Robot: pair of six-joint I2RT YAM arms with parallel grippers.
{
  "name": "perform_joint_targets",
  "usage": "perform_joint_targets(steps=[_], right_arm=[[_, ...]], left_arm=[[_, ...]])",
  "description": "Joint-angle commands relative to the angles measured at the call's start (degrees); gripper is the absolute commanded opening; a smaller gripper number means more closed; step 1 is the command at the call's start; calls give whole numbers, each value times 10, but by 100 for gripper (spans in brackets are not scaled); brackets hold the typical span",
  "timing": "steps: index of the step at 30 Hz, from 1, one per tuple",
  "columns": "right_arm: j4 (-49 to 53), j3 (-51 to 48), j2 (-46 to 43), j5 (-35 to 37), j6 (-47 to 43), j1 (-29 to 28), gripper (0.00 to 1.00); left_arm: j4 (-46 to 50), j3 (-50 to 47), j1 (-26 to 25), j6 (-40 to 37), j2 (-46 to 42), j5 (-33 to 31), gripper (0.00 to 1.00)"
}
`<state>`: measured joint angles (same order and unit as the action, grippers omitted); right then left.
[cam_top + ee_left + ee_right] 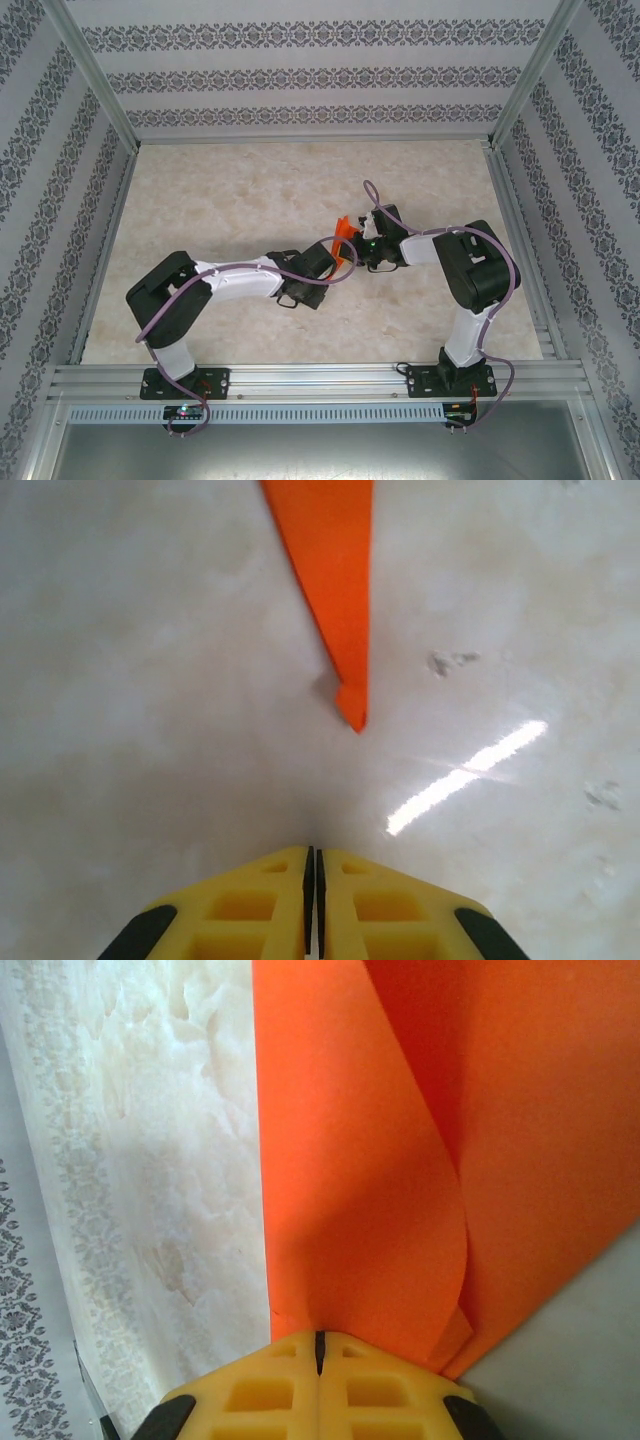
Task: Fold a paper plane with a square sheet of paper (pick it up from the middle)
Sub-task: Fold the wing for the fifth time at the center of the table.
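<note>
The left arm (215,285) rises from its base, doubles back at a raised elbow, and runs its forearm low across the table (240,190) toward the middle. The right arm (470,270) mirrors it, elbow high and forearm reaching left, so the two wrists sit near each other at the table's centre.

The sheet of paper (345,232) is between them, held up off the surface on the right arm's side. In the right wrist view the right gripper (320,1345) has its yellow fingers (260,1385) pinched together on the orange sheet's folded edge, and the paper spreads away from them in two overlapping layers with a curved inner flap.

The left gripper (313,875) has its fingers (250,910) slightly apart with a narrow gap between them and nothing caught there. Ahead of it, apart from the fingertips, a narrow pointed corner of the paper hangs tip-down; it seems to end just above the table, though contact is hard to judge.
</note>
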<state>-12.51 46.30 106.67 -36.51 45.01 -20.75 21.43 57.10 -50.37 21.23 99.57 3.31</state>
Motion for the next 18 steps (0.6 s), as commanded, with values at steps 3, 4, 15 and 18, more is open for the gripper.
perform_joint_targets(steps=[3,4,15,18], right_arm=[[41,-29,38,90,-12,0,1],[42,-29,35,90,-12,-1,1],[32,-35,15,73,1,-4,1],[23,-38,12,68,8,-4,1]], left_arm=[[-37,19,25,32,-27,59,14],[-47,24,30,34,-22,63,14],[-137,55,61,51,44,88,14],[-138,61,63,50,69,90,13]])
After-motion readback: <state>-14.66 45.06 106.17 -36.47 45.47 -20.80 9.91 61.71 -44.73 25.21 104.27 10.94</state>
